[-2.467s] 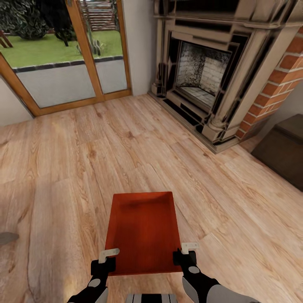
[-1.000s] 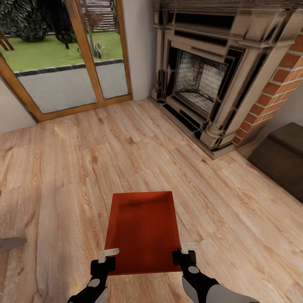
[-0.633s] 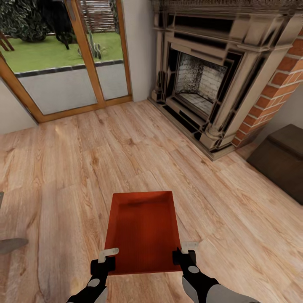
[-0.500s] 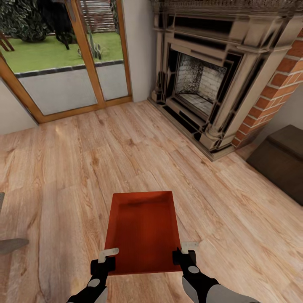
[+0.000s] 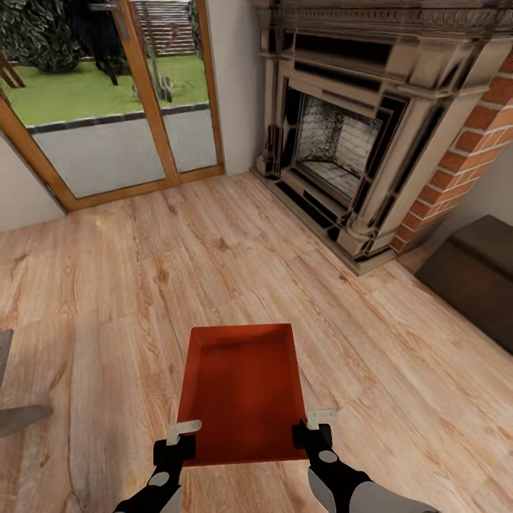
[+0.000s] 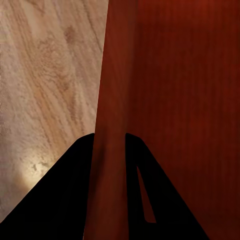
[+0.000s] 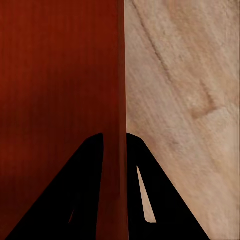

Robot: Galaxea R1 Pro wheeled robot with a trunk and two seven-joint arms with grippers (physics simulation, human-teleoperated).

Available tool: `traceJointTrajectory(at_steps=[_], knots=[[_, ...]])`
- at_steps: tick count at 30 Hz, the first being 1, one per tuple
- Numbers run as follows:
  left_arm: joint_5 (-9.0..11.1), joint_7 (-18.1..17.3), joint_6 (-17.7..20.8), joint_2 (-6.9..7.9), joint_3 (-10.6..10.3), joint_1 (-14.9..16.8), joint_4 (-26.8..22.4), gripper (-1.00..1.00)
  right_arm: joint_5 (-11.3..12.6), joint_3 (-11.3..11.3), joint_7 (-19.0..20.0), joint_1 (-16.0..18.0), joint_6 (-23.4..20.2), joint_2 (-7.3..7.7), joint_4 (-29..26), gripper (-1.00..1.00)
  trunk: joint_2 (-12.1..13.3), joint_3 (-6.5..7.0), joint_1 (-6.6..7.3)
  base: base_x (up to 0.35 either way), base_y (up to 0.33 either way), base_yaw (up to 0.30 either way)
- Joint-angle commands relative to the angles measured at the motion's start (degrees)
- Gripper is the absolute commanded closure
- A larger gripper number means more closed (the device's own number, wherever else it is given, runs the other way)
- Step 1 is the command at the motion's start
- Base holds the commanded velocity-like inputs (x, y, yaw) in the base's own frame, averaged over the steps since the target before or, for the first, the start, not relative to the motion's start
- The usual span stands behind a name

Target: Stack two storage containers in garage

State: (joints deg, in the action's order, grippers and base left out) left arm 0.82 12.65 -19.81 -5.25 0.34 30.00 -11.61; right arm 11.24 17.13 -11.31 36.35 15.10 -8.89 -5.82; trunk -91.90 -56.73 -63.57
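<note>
Orange-red storage container stays dead ahead at twelve o'clock, left gripper and right gripper clamping its side walls; the fireplace stays ahead to the right, so the carry toward the garage has barely moved along.

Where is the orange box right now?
The storage container sits low and central in the head view, held between the left gripper and right gripper above the wood floor, near the fireplace.

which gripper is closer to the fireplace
Right. The right gripper clamps the storage container wall on the fireplace side; the left gripper clamps the opposite wall, farther away.
</note>
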Motion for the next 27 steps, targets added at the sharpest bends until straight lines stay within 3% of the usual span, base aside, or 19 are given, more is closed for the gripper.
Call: traceJointTrajectory(at_steps=[1,27], knots=[[-1.26,-0.22,0.12,-0.03,1.09,0.06,-0.35,1.00,1.32,-0.14,0.06,-0.01,0.28,0.02,0.23,1.00,0.40,0.15,0.23,0.000,0.000,0.000],[-1.16,-0.17,0.12,-0.03,1.14,0.06,-0.43,1.00,1.32,-0.09,0.06,0.00,0.29,0.02,0.27,1.00,10.83,4.82,5.94,0.000,0.000,0.000]])
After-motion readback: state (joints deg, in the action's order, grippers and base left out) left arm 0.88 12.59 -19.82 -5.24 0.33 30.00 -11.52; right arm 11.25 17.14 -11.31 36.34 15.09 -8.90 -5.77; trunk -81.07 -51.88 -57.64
